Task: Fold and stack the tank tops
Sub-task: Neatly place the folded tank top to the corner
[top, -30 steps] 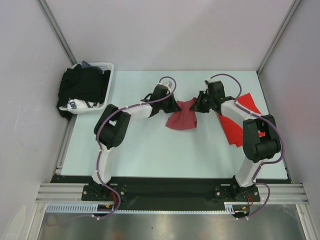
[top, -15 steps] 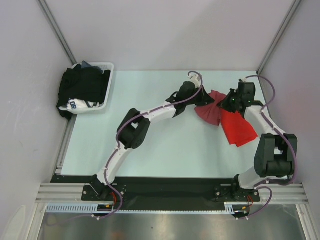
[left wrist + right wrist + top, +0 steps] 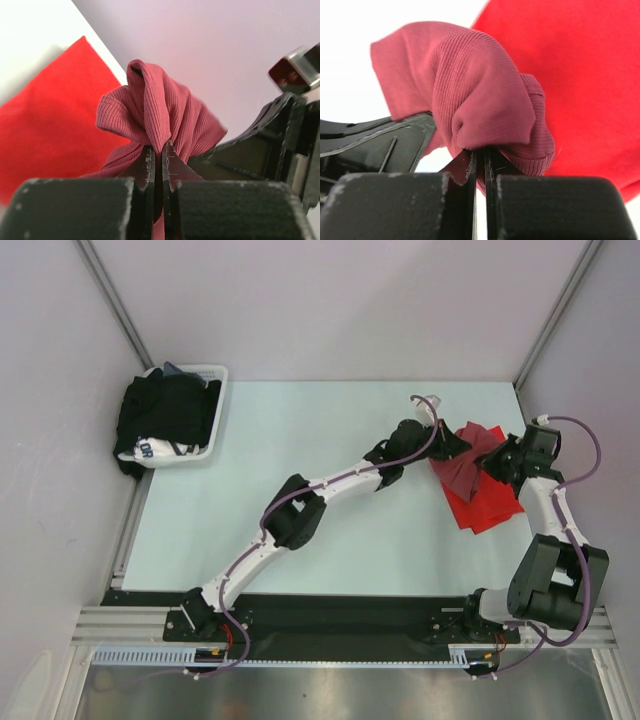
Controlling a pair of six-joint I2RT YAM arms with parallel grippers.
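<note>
Top view, worktop (image 3: 300, 450): pale green; everything for the task sits in the right part of the frame.
Top view, maroon tank top (image 3: 468, 465): held as a bunched band between the two grippers, over the upper half of the bright red tank top (image 3: 492, 510). Whether the two touch cannot be told.
Top view, long axis: the maroon band runs from upper right down to lower left. The red piece lies flat, its length running from upper centre-right down toward the lower right.
Top view, left gripper (image 3: 446, 444): at the band's left side, its arm stretched far across.
Top view, right gripper (image 3: 503, 462): at the right side, near the other.
Top view, upper left: a white basket (image 3: 218, 373) holding black garments (image 3: 165, 410), well apart.
Left wrist view: the jaws are pinched together on a ribbed fold of maroon cloth that puffs up above the tips. The red piece lies flat at frame left.
Right wrist view: the jaws are clamped on another gathered maroon lump, with red cloth behind at upper right.
Risk, grip: both pinches look shallow, so a tug apart could likely pull the cloth free.
Risk, landing: an uneven release would probably drop it crumpled or askew on the red.
Risk, drag: lowering too far may shift the red piece.
</note>
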